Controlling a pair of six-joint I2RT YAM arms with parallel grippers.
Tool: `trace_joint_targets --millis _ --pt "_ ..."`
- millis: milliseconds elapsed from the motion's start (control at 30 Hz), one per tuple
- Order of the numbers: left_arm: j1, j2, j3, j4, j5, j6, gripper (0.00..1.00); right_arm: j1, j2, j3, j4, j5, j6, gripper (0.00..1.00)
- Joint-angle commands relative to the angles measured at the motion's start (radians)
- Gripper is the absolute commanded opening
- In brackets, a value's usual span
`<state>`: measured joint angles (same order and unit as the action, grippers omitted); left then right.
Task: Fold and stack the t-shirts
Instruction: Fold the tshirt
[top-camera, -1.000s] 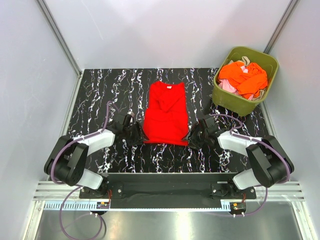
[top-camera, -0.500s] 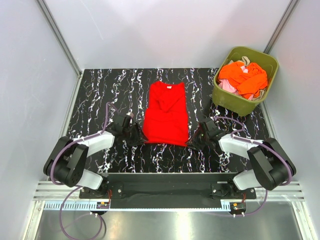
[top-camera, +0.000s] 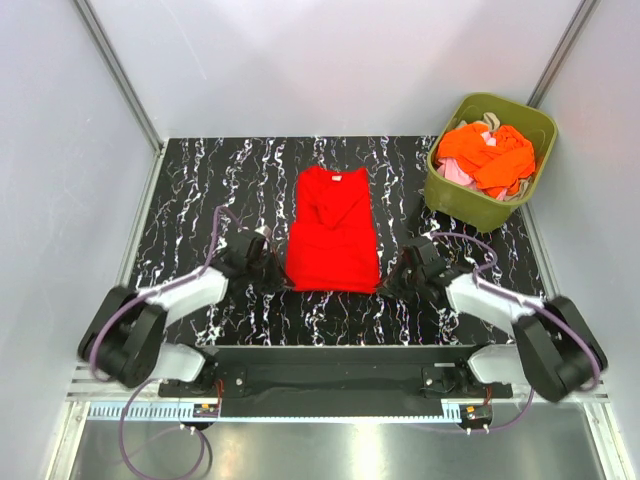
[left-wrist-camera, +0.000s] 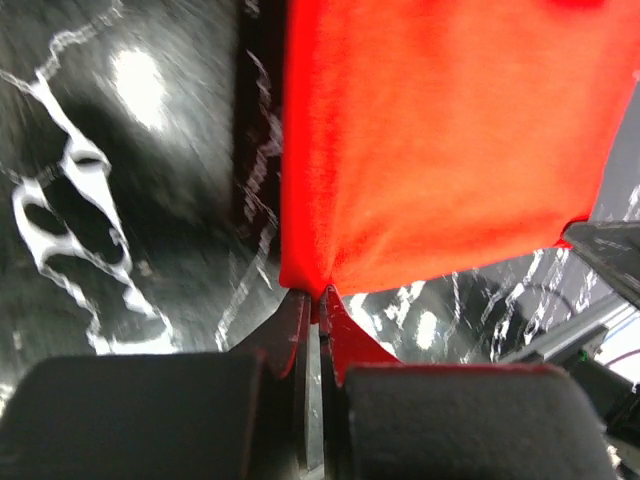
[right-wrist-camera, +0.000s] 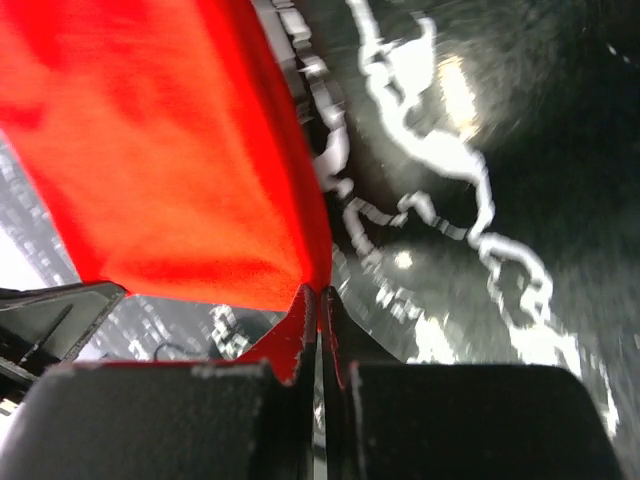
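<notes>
red t-shirt (top-camera: 332, 230): plain bright red, lying flat mid table (top-camera: 220, 180), folded into long narrow rectangle. collar at far end, hem toward near edge. few creases in upper half, lower half pretty smooth. both hem corners pinched, one in left gripper (left-wrist-camera: 320, 297), other in right gripper (right-wrist-camera: 318, 293), cloth drawn to small peak at each.

others heaped crumpled in olive bin (top-camera: 470, 205), far right: orange shirts (top-camera: 490, 150) on top, pale pink shirt (top-camera: 455, 172) at left side, beige shirt (top-camera: 490, 122) poking out at back.
</notes>
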<state>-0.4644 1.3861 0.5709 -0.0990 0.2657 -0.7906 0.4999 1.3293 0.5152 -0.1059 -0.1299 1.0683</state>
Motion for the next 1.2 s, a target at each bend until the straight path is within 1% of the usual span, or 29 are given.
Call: trace_joint_targets --millis 0,33,100,133,233,267,333,400,533,567,633,667,700,733,767,800,867,900,933,967,1000,1033,1067,1100,1133,1167 --pt "-0.037 -0.152 -0.008 -0.088 -0.060 0.004 0.00 0.012 -0.137 0.003 -0.121 0.042 -0.048 0.00" --pt "-0.045 -0.176 -0.011 -0.105 -0.065 -0.001 0.00 0.014 -0.198 0.005 -0.176 0.045 -0.053 0.00" --pt "-0.071 -0.226 -0.016 -0.154 -0.074 -0.016 0.00 0.017 -0.266 0.003 -0.230 0.055 -0.059 0.00" --pt "-0.082 -0.264 -0.019 -0.172 -0.077 -0.019 0.00 0.020 -0.333 0.003 -0.289 0.059 -0.060 0.00" --pt "-0.129 -0.352 -0.028 -0.231 -0.091 -0.061 0.00 0.026 -0.447 0.000 -0.374 0.065 -0.060 0.00" --pt "-0.158 -0.370 -0.028 -0.243 -0.092 -0.070 0.00 0.026 -0.467 -0.003 -0.382 0.055 -0.062 0.00" --pt "-0.180 -0.407 -0.032 -0.251 -0.085 -0.084 0.00 0.028 -0.508 -0.018 -0.382 0.044 -0.065 0.00" --pt "-0.194 -0.409 -0.020 -0.255 -0.062 -0.098 0.00 0.028 -0.521 -0.026 -0.379 0.047 -0.073 0.00" --pt "-0.198 -0.378 0.036 -0.300 -0.097 -0.069 0.00 0.029 -0.515 0.003 -0.370 0.075 -0.099 0.00" --pt "-0.197 -0.345 0.058 -0.324 -0.117 -0.058 0.00 0.028 -0.509 0.018 -0.371 0.087 -0.119 0.00" --pt "-0.192 -0.303 0.142 -0.350 -0.129 -0.033 0.00 0.028 -0.475 0.077 -0.371 0.121 -0.143 0.00" --pt "-0.180 -0.255 0.171 -0.369 -0.122 -0.013 0.00 0.028 -0.455 0.103 -0.371 0.124 -0.166 0.00" --pt "-0.171 -0.228 0.232 -0.376 -0.117 -0.004 0.00 0.023 -0.399 0.132 -0.370 0.154 -0.185 0.00" --pt "-0.160 -0.202 0.263 -0.381 -0.111 0.005 0.00 0.020 -0.366 0.199 -0.373 0.162 -0.201 0.00" --pt "-0.137 -0.150 0.299 -0.398 -0.108 0.030 0.00 0.014 -0.329 0.235 -0.371 0.165 -0.243 0.00" --pt "-0.125 -0.125 0.369 -0.409 -0.112 0.040 0.00 -0.006 -0.259 0.270 -0.371 0.162 -0.260 0.00" --pt "-0.074 -0.072 0.443 -0.427 -0.112 0.080 0.00 -0.030 -0.188 0.373 -0.370 0.156 -0.310 0.00" --pt "-0.056 -0.020 0.519 -0.430 -0.102 0.094 0.00 -0.041 -0.123 0.409 -0.370 0.148 -0.332 0.00" --pt "-0.040 0.010 0.561 -0.435 -0.102 0.115 0.00 -0.070 -0.086 0.489 -0.370 0.138 -0.355 0.00" --pt "-0.008 0.068 0.607 -0.447 -0.099 0.123 0.00 -0.086 -0.047 0.531 -0.370 0.103 -0.404 0.00" --pt "0.006 0.098 0.648 -0.447 -0.097 0.131 0.00 -0.104 0.029 0.574 -0.367 0.084 -0.424 0.00" --pt "0.018 0.129 0.734 -0.447 -0.100 0.149 0.00 -0.125 0.072 0.664 -0.367 0.069 -0.442 0.00" --pt "0.045 0.166 0.780 -0.446 -0.092 0.159 0.00 -0.136 0.114 0.708 -0.368 0.055 -0.482 0.00" --pt "0.059 0.239 0.867 -0.446 -0.070 0.168 0.00 -0.149 0.193 0.751 -0.370 0.027 -0.498 0.00" --pt "0.073 0.281 0.914 -0.447 -0.062 0.186 0.00 -0.158 0.230 0.832 -0.371 0.018 -0.510 0.00" --pt "0.098 0.362 0.957 -0.447 -0.048 0.194 0.00 -0.179 0.270 0.871 -0.371 0.012 -0.524 0.00"
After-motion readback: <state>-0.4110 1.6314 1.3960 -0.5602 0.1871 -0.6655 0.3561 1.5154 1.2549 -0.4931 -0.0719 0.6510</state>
